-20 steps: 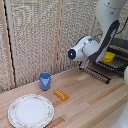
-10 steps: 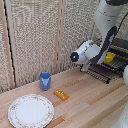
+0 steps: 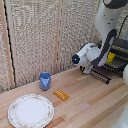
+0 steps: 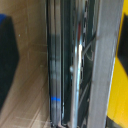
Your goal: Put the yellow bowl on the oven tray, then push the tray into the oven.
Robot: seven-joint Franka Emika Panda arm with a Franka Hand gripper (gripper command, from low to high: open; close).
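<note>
My grabber reaches down at the oven's front on the exterior view's right, its fingers hidden behind its white body. The yellow dish sits just behind it on the dark baking sheet, at the mouth of the dark oven. In the wrist view the oven's metal bars run down the middle of the frame from very close. The yellow dish shows at one edge. A small blue mark shows on a metal bar. The frames do not show whether the fingers are closed on the rim.
A lower slatted dark panel juts out over the wooden table. A blue cup, a small orange block and a large patterned plate lie toward the exterior view's left. A slatted screen stands behind.
The grabber's body has dropped slightly at the oven's front. The yellow dish, cup, block and plate have not moved.
</note>
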